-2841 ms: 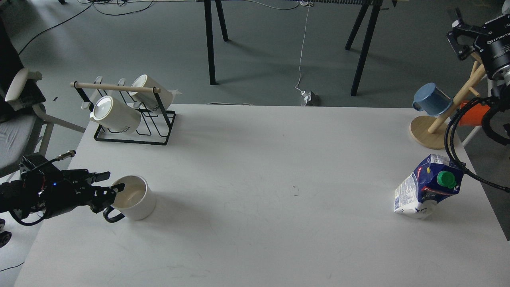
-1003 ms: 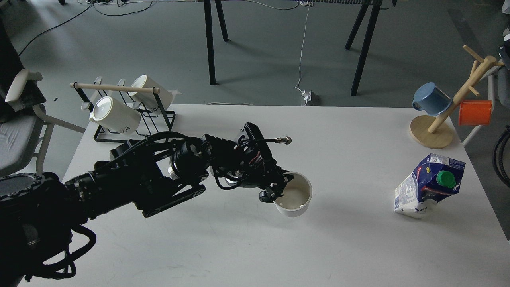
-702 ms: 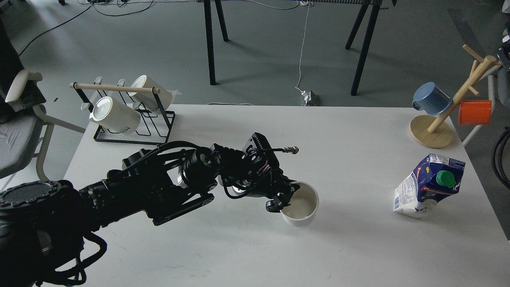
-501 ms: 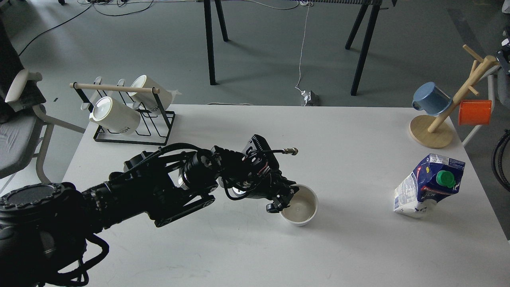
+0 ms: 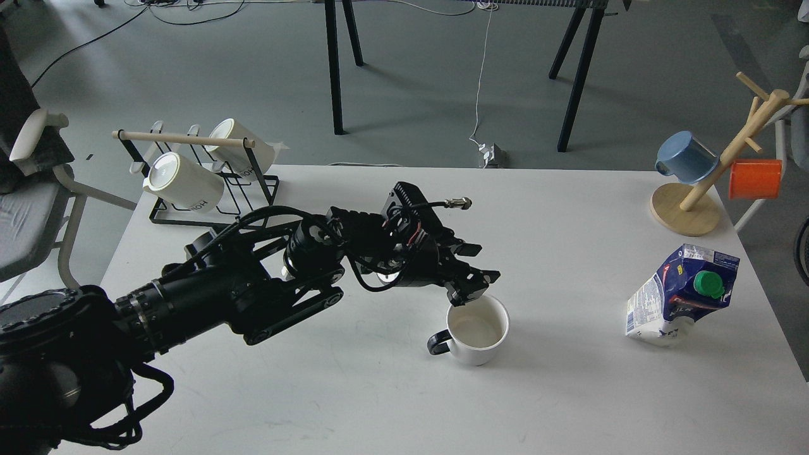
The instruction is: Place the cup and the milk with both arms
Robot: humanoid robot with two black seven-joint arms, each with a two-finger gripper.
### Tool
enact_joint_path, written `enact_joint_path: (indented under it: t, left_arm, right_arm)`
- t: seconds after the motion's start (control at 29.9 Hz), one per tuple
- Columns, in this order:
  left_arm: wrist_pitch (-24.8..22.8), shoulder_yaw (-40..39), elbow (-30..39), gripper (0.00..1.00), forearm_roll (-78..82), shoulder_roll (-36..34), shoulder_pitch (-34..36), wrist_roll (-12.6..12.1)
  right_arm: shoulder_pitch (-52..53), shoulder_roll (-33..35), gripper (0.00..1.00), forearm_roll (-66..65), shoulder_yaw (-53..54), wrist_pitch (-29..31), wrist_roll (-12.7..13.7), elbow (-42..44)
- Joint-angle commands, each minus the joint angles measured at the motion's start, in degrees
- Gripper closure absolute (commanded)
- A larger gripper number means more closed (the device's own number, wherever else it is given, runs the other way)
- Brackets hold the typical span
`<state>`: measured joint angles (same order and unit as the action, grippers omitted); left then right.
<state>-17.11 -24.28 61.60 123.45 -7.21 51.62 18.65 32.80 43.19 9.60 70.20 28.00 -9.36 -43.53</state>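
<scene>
The cup (image 5: 477, 330), a white mug with a black handle pointing left and cream inside, stands upright on the white table (image 5: 379, 392) near the middle. My left gripper (image 5: 475, 268) hovers just above and behind the cup's rim, open and empty, its fingers apart. The milk (image 5: 682, 295), a dark blue and white carton with a green cap, stands at the right side of the table. My right gripper is out of view.
A black wire rack (image 5: 208, 189) with two white lettered mugs stands at the back left. A wooden mug tree (image 5: 708, 189) with a blue mug (image 5: 686, 158) and an orange mug (image 5: 755, 179) stands at the back right. A chair (image 5: 31, 189) is left of the table.
My left gripper carried the cup from the left to the table's middle, set it down, let go and lifted up and back. The right arm left the view.
</scene>
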Motion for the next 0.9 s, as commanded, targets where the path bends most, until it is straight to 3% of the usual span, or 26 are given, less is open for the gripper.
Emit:
enact_joint_path:
  t: [0.0, 0.03, 0.07, 0.27, 0.47, 0.6, 0.77, 0.87]
  left_arm:
    - [1.0, -6.3, 1.3, 0.18, -1.4, -3.2, 0.8, 0.8]
    - [2.2, -8.7, 1.3, 0.05, -2.6, -3.3, 0.8, 0.9]
    - [4.2, -11.9, 1.2, 0.00, -4.4, -3.5, 0.8, 1.4]
    - [8.8, -19.1, 1.1, 0.00, -15.2, -3.7, 2.6, 8.1]
    - [10.3, -26.8, 0.5, 0.00, -37.8, -7.3, 3.1, 8.0]
    - [11.0, -27.4, -5.8, 0.00, -62.7, -11.2, 3.1, 7.1]
    - [6.1, -26.4, -17.2, 0.00, -97.4, -13.4, 2.8, 6.5]
    - [2.1, -26.3, -23.2, 0.00, -110.4, -13.4, 2.7, 6.5]
  right_arm:
    - [0.2, 1.7, 0.00, 0.0, 0.5, 0.0, 0.1, -0.1]
    - [0.3, 1.7, 0.00, 0.0, 0.5, 0.0, 0.3, -0.5]
    - [0.4, 1.7, 0.00, 0.0, 0.4, 0.0, 0.3, -0.9]
    - [-1.9, 1.8, 0.00, 0.2, 0.9, 0.0, 0.0, -10.5]
    - [-13.7, 2.2, 0.00, 2.2, 5.3, 0.0, 0.0, -18.2]
    - [-23.1, 1.7, 0.00, 7.6, 8.5, 0.0, 0.0, -25.4]
    - [-33.2, -1.0, 0.00, 14.8, 14.6, 0.0, 0.2, -33.5]
    - [-40.1, -2.1, 0.00, 15.4, 18.6, 0.0, 0.4, -36.6]
